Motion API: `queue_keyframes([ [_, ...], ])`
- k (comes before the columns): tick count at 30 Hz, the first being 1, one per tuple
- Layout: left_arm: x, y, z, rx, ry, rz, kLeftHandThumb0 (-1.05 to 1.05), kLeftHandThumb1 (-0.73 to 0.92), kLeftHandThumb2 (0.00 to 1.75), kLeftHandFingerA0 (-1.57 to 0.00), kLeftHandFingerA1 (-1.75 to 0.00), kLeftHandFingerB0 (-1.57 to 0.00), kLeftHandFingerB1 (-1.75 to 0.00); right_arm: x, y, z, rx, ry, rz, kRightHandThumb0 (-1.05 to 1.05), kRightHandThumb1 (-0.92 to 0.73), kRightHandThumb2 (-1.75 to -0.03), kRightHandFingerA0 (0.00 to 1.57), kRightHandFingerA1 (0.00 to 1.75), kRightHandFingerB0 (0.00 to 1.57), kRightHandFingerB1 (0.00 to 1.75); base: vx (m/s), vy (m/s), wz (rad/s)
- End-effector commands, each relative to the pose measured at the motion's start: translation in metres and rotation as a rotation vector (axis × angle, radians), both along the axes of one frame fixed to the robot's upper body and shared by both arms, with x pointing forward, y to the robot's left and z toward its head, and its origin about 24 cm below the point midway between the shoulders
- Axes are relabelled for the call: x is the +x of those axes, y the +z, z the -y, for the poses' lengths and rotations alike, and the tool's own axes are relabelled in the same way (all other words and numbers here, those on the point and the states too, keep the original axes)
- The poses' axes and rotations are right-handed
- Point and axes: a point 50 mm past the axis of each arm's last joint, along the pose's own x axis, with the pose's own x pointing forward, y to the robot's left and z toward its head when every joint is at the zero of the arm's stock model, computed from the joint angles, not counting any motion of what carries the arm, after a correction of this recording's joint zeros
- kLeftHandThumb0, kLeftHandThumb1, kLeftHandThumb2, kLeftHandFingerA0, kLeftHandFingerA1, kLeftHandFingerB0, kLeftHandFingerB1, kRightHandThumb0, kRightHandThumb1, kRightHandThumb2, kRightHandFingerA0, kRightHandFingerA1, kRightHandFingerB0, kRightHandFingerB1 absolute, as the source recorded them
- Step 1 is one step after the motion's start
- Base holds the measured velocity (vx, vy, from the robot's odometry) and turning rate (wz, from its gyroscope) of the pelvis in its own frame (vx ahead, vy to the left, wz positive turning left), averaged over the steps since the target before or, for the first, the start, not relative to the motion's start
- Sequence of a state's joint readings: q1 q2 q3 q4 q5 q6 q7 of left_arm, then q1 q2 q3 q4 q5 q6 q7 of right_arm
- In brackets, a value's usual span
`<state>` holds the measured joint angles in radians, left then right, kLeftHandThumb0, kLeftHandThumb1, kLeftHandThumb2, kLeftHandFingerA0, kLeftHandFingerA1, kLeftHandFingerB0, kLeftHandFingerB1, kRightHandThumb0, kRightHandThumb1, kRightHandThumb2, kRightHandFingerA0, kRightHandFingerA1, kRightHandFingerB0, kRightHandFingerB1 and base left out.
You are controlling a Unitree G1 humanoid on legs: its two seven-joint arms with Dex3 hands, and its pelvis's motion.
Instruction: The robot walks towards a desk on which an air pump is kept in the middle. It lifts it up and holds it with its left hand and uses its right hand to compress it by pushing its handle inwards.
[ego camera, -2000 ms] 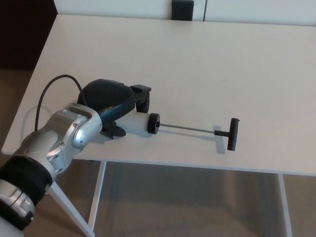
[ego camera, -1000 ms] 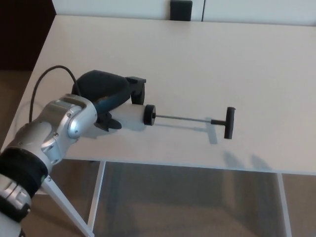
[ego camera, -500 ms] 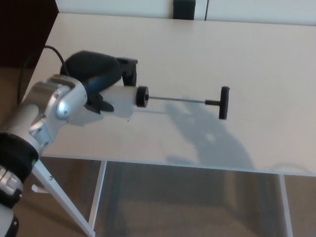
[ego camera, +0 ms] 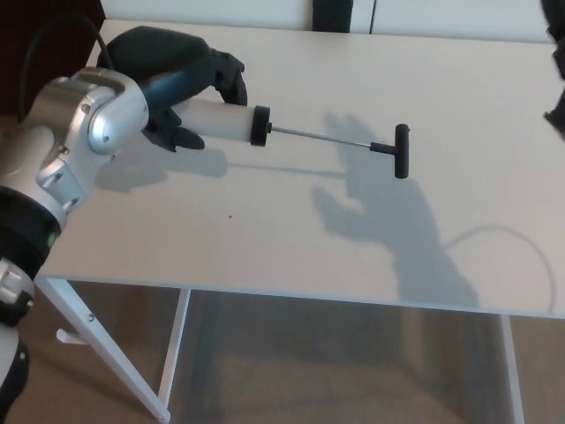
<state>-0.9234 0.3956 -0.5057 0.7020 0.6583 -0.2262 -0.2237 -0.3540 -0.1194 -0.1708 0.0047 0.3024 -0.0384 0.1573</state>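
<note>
White desk (ego camera: 371, 256) fills most of the frame. Left hand (ego camera: 181, 75), upper left, is wrapped round the pump (ego camera: 221, 122) barrel, holding it level above the desk. Rod out, T-handle (ego camera: 402, 150) mid-frame. Right hand (ego camera: 556, 84) barely shows at right edge; can't tell its fingers. Pump looks light, rigid, smooth; push on the T-handle.

Left arm, silver-grey jointed shell with black cuff, enters from near left, reaching toward far left. Black three-fingered left hand (ego camera: 181, 75) curled closed around white cylindrical pump barrel (ego camera: 216, 121), thumb beneath. Right hand: only dark sliver at far right edge (ego camera: 558, 84), fingers not discernible.
</note>
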Motion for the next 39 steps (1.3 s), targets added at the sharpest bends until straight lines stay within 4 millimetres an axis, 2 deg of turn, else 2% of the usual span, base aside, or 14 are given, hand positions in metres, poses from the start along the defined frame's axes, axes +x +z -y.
queue_keyframes([
  [1, 0.005, 0.015, 0.0, -0.029, 0.023, -0.049, -0.16, 0.74, 0.61, -0.73, -1.44, -0.77, -0.66, 0.019, -0.052, 0.0, 0.151, -0.065, -0.243, -0.78, -0.92, -0.75, 0.0, 0.08, 0.0, 0.11, 0.0, 0.0, 0.0],
  [2, 0.005, 0.015, 0.0, -0.033, 0.021, -0.047, -0.16, 0.74, 0.61, -0.73, -1.44, -0.77, -0.66, 0.019, -0.058, -0.001, 0.176, -0.065, -0.257, -0.78, -0.92, -0.75, 0.0, 0.08, 0.0, 0.11, 0.0, 0.0, 0.0],
  [3, 0.004, 0.015, -0.001, -0.036, 0.013, -0.037, -0.16, 0.72, 0.53, -0.72, -1.71, -0.63, -1.33, 0.018, -0.067, -0.003, 0.203, -0.06, -0.282, -0.82, -0.81, -1.17, 0.0, 0.16, 0.0, 0.14, 0.0, 0.0, 0.0],
  [5, 0.004, 0.016, -0.001, -0.037, 0.006, -0.031, -0.16, 0.72, 0.53, -0.72, -1.71, -0.63, -1.33, 0.017, -0.073, -0.005, 0.221, -0.057, -0.298, -0.82, -0.81, -1.17, 0.0, 0.16, 0.0, 0.14, 0.0, 0.0, 0.0],
  [6, 0.004, 0.015, -0.001, -0.033, 0.006, -0.032, -0.26, 0.65, 0.7, -0.78, -1.42, -0.8, -0.58, 0.017, -0.081, -0.008, 0.229, -0.047, -0.327, -0.77, -0.92, -0.73, 0.0, 0.03, 0.0, 0.02, 0.0, 0.0, 0.0],
  [11, 0.004, 0.014, 0.001, -0.033, 0.007, -0.039, -0.15, 0.72, 0.62, -0.7, -1.55, -0.82, -0.68, 0.016, -0.098, -0.014, 0.252, -0.029, -0.39, -0.83, -0.73, -0.93, 0.0, 0.05, 0.0, 0.03, 0.0, 0.0, 0.0],
  [12, 0.003, 0.014, 0.001, -0.033, 0.003, -0.037, -0.18, 0.73, 0.54, -0.68, -1.67, -0.54, -1.46, 0.016, -0.103, -0.015, 0.253, -0.029, -0.407, -0.86, -0.74, -0.96, 0.0, 0.05, 0.0, 0.02, 0.0, 0.0, 0.0],
  [14, 0.003, 0.013, 0.001, -0.036, -0.001, -0.04, -0.21, 0.78, 0.53, -0.66, -1.69, -0.73, -1.19, 0.015, -0.11, -0.017, 0.259, -0.026, -0.429, -0.89, -0.78, -1.11, 0.0, 0.12, 0.0, 0.09, 0.0, 0.0, 0.0],
  [19, 0.003, 0.011, 0.001, -0.04, -0.002, -0.043, -0.21, 0.76, 0.54, -0.68, -1.67, -0.75, -1.16, 0.013, -0.123, -0.021, 0.274, -0.018, -0.469, -0.9, -0.78, -1.11, 0.0, 0.11, 0.0, 0.08, 0.0, 0.0, 0.0],
  [24, 0.002, 0.009, 0.001, -0.062, -0.003, -0.046, -0.1, 0.8, 0.57, -0.7, -1.74, -0.48, -1.55, 0.009, -0.134, -0.028, 0.327, -0.001, -0.507, -0.87, -0.79, -1.1, 0.0, 0.12, 0.0, 0.09, 0.0, 0.0, 0.0],
  [31, 0.002, 0.008, 0.004, -0.056, -0.01, -0.052, -0.1, 0.82, 0.57, -0.71, -1.75, -0.49, -1.55, 0.008, -0.133, -0.034, 0.318, 0.034, -0.512, -0.86, -0.76, -0.98, 0.0, 0.02, 0.0, 0.0, 0.0, 0.0, 0.0],
  [34, 0.002, 0.008, 0.005, -0.062, -0.013, -0.05, -0.09, 0.8, 0.57, -0.74, -1.75, -0.49, -1.55, 0.009, -0.131, -0.035, 0.308, 0.038, -0.505, -0.8, -0.92, -0.69, 0.0, 0.01, 0.0, 0.0, 0.0, 0.0, 0.0],
  [35, 0.002, 0.009, 0.005, -0.061, -0.012, -0.052, -0.11, 0.81, 0.57, -0.71, -1.75, -0.46, -1.54, 0.01, -0.129, -0.035, 0.315, 0.042, -0.503, -0.87, -0.8, -1.13, 0.0, 0.11, 0.0, 0.09, 0.0, 0.0, 0.0],
  [39, 0.002, 0.007, 0.008, -0.064, -0.015, -0.055, -0.28, 0.62, 0.81, -0.97, -1.4, -0.67, -1.22, 0.015, -0.12, -0.039, 0.344, 0.064, -0.479, -0.9, -0.79, -1.12, 0.0, 0.1, 0.0, 0.07, 0.0, 0.0, 0.0],
])
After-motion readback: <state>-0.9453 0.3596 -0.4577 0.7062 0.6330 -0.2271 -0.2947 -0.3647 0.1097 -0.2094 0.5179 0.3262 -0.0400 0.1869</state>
